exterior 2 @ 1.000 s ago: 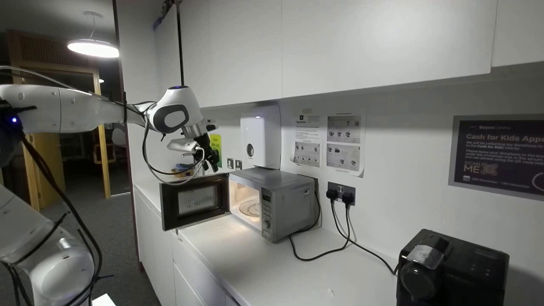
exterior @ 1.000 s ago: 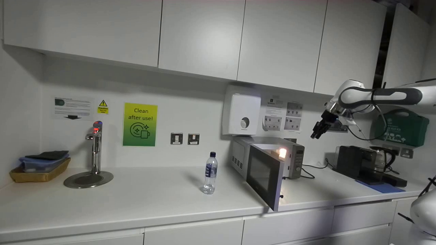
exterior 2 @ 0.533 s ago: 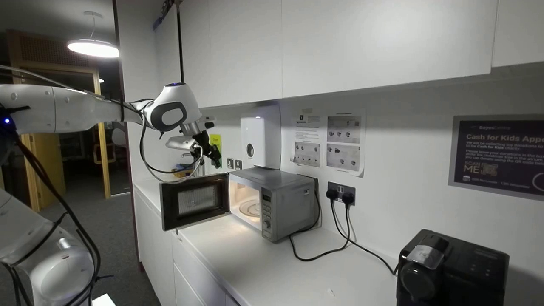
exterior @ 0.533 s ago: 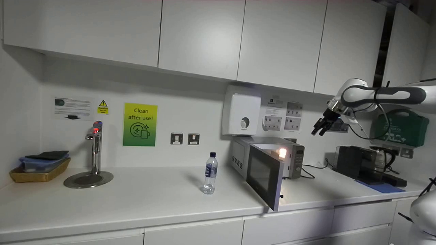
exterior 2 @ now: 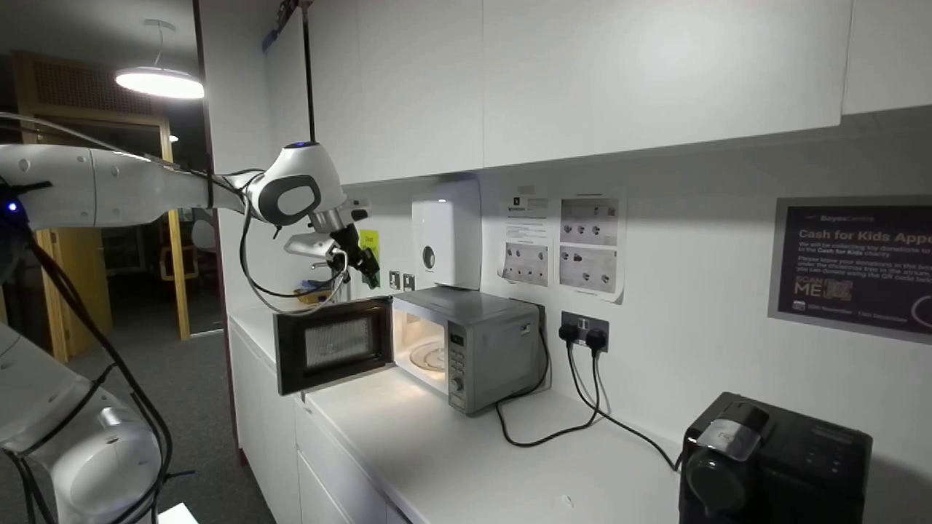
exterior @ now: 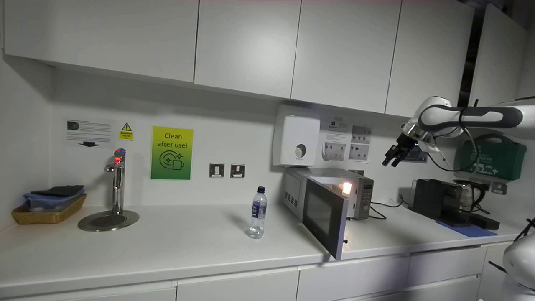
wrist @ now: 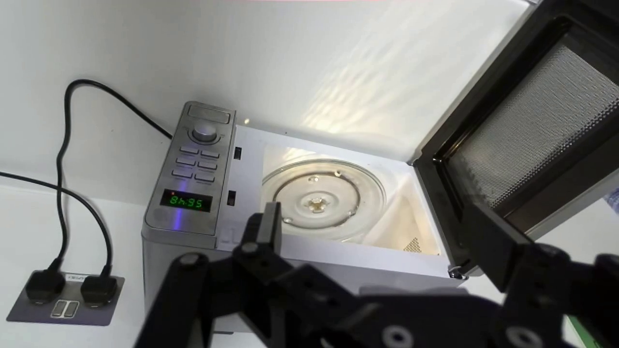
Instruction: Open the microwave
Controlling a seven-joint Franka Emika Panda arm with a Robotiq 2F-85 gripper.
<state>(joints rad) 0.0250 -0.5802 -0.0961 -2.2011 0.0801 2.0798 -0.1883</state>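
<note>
The silver-grey microwave stands on the counter against the wall, in both exterior views (exterior: 364,200) (exterior 2: 502,356). Its dark glass door (exterior: 324,213) is swung wide open, and also shows in an exterior view (exterior 2: 335,346) and at the right of the wrist view (wrist: 527,125). The light inside is on and the glass turntable (wrist: 316,198) shows. My gripper (exterior: 389,162) is in the air above and in front of the microwave, apart from the door; it also shows in an exterior view (exterior 2: 373,278). In the wrist view its fingers (wrist: 379,234) are spread with nothing between them.
A water bottle (exterior: 258,213) stands beside the door. A white wall dispenser (exterior: 296,138) hangs above the microwave, under the wall cupboards (exterior: 347,50). A black appliance (exterior 2: 775,466) stands further along the counter. Power cables (exterior 2: 542,440) run over the counter and wall sockets.
Over the first half second my gripper rose slightly and drew back a little, and its fingers show further apart. Since then it is still. The microwave and its open door have not moved.
</note>
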